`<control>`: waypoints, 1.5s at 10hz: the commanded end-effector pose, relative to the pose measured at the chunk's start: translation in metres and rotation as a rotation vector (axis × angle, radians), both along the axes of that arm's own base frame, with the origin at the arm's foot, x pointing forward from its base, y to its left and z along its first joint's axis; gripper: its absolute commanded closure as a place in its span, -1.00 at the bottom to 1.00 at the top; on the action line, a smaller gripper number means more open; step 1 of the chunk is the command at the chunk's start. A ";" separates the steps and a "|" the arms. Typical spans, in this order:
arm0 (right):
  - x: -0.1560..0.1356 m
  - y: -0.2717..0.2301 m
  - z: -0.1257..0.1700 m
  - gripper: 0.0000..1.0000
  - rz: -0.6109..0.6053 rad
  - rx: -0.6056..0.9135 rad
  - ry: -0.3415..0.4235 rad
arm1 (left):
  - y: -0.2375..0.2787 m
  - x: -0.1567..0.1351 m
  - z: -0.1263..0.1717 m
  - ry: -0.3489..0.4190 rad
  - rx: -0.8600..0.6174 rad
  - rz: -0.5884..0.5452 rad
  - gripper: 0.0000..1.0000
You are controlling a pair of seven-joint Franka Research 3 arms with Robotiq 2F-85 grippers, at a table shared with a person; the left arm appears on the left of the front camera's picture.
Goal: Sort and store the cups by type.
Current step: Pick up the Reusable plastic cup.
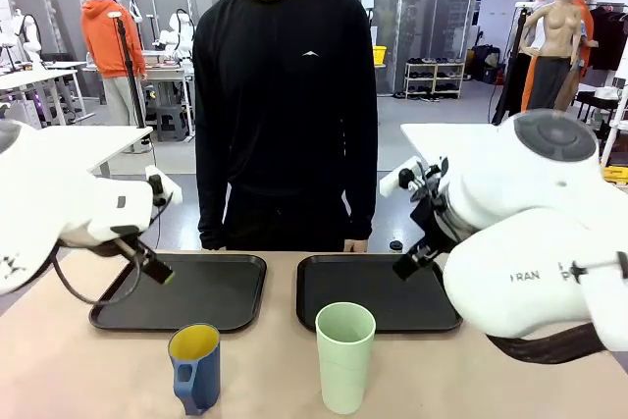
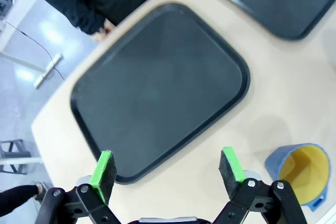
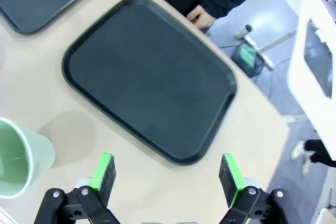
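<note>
Two cups stand at the near edge of a pale wooden table. A short blue mug with a yellow inside is at 7 o'clock, its handle turned towards the camera, and a tall pale mint-green handleless tumbler is at 6 o'clock, well apart from it. Neither cup is held. Behind them lie two flat rectangular trays, the left black tray and the right black tray, whose back right corner is hidden by the bulky white right arm. A person in a black long-sleeved top stands at 12 o'clock, cropped at the neck. From the left wrist, the left gripper hangs with its green pads spread wide above the left black tray. The mug is at 4 o'clock, its handle fully in view, and a sliver of the right black tray shows at 1 o'clock. From the right wrist, the right gripper is equally wide and holding nothing. The tumbler is clipped at 8 o'clock, and the person's hand rests at the table's far edge at 12 o'clock. In the front view, how the fingers stand is hard to make out.
</note>
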State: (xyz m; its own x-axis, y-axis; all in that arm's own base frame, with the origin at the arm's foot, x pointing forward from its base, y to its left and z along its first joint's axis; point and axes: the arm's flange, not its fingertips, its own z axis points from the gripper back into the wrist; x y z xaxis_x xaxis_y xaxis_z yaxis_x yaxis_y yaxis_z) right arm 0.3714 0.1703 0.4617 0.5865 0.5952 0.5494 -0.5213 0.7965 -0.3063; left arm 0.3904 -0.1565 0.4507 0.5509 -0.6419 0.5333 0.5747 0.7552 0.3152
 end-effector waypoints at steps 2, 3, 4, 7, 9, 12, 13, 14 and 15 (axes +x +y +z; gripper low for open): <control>-0.025 0.021 0.057 -1.00 -0.078 -0.073 -0.069 | -0.015 -0.018 0.049 -0.079 0.009 0.019 -1.00; -0.036 0.024 0.074 -1.00 -0.086 -0.078 -0.092 | -0.018 -0.023 0.062 -0.095 -0.002 0.049 -1.00; -0.049 0.027 0.090 -1.00 -0.116 -0.076 -0.123 | -0.020 -0.032 0.075 -0.086 -0.027 0.080 -1.00; -0.075 0.033 0.111 -1.00 -0.141 -0.076 -0.192 | -0.023 -0.057 0.097 -0.139 -0.081 0.059 -1.00; -0.077 0.031 0.112 -1.00 -0.155 -0.061 -0.191 | -0.024 -0.061 0.103 -0.156 -0.077 0.056 -1.00; -0.078 0.030 0.109 -1.00 -0.159 -0.049 -0.186 | -0.027 -0.064 0.104 -0.158 -0.046 0.057 -1.00; -0.078 0.029 0.108 -1.00 -0.158 -0.045 -0.182 | -0.028 -0.064 0.104 -0.155 -0.040 0.055 -1.00; -0.078 0.029 0.107 -1.00 -0.155 -0.046 -0.181 | -0.027 -0.063 0.103 -0.148 -0.033 0.058 -1.00; -0.076 0.029 0.106 -1.00 -0.152 -0.045 -0.176 | -0.023 -0.061 0.102 -0.146 -0.004 0.078 -1.00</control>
State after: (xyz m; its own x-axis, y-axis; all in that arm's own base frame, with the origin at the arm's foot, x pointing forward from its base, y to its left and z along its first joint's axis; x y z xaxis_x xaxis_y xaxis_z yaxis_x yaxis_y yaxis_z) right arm 0.2951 0.1967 0.5712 0.5636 0.5542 0.6126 -0.3545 0.8321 -0.4266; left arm 0.3338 -0.1818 0.5546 0.4903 -0.5927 0.6390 0.4959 0.7926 0.3547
